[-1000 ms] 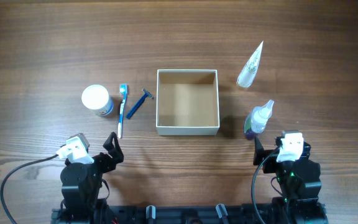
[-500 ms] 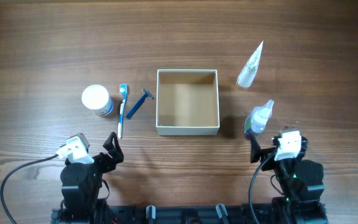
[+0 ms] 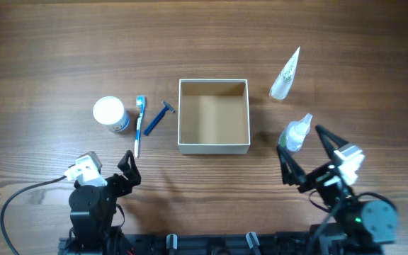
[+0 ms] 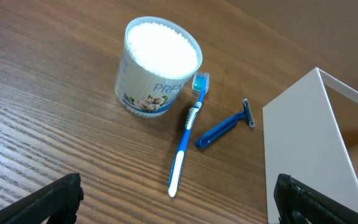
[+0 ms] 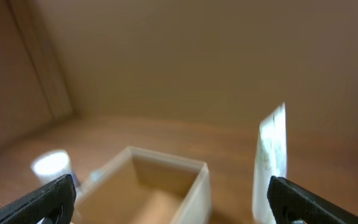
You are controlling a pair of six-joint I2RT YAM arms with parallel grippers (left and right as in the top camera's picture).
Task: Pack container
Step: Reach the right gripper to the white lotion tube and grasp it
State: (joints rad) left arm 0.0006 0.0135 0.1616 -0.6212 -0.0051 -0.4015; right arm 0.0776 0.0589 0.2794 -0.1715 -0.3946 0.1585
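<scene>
The container, a square white-walled box with a tan floor, stands empty at the table's middle. It also shows in the left wrist view and, blurred, in the right wrist view. A small clear bottle lies right of it, and a white tube lies farther back; the tube also shows in the right wrist view. My right gripper is open and empty, raised just in front of the bottle. My left gripper is open and empty near the front edge.
Left of the container lie a round jar of white cotton swabs, a blue and white toothbrush and a blue razor. All three show in the left wrist view: the jar, toothbrush and razor.
My right arm has lifted and swung forward toward the bottle, with its fingers now spread wide. The left arm and all objects have not moved.
</scene>
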